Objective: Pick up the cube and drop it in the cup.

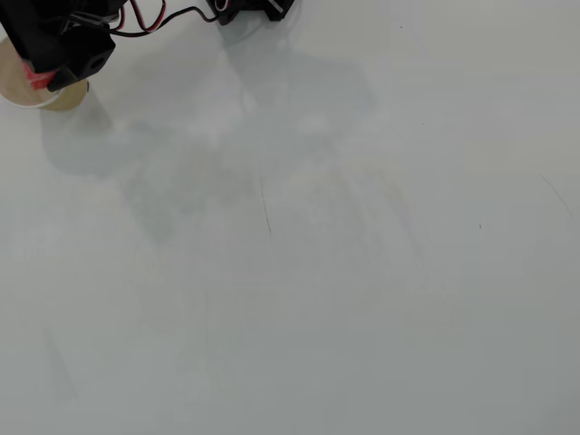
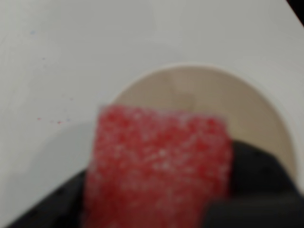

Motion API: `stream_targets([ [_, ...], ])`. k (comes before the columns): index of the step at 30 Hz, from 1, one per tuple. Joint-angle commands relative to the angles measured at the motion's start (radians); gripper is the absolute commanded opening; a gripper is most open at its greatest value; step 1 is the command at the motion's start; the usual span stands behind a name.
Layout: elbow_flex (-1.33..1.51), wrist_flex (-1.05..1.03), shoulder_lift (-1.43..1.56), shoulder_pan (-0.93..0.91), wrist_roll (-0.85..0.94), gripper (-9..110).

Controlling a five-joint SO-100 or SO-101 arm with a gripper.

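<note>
In the overhead view the cream cup point(image 1: 20, 86) stands at the far top-left corner, half hidden under the black arm. My gripper point(image 1: 43, 76) hangs over its mouth, and a sliver of the red cube point(image 1: 37, 78) shows between the fingers. The wrist view is blurred. There the speckled red cube point(image 2: 159, 164) fills the lower middle, flanked by black fingers point(image 2: 256, 185), with my gripper point(image 2: 156, 199) shut on it. The cup point(image 2: 199, 90) lies directly behind and below the cube, its pale inside open to view.
The white table point(image 1: 317, 272) stretches wide to the right and front of the cup, marked only by faint scratches and shadows. The arm's base and cables point(image 1: 245, 9) sit at the top edge.
</note>
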State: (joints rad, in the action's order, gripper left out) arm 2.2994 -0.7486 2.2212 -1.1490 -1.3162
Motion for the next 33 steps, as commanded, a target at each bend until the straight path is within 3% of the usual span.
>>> stream_targets([
  [1,-0.140,0.011,0.002,0.012,0.012,17],
  [33,-0.285,0.066,-0.091,-0.023,0.009,17],
])
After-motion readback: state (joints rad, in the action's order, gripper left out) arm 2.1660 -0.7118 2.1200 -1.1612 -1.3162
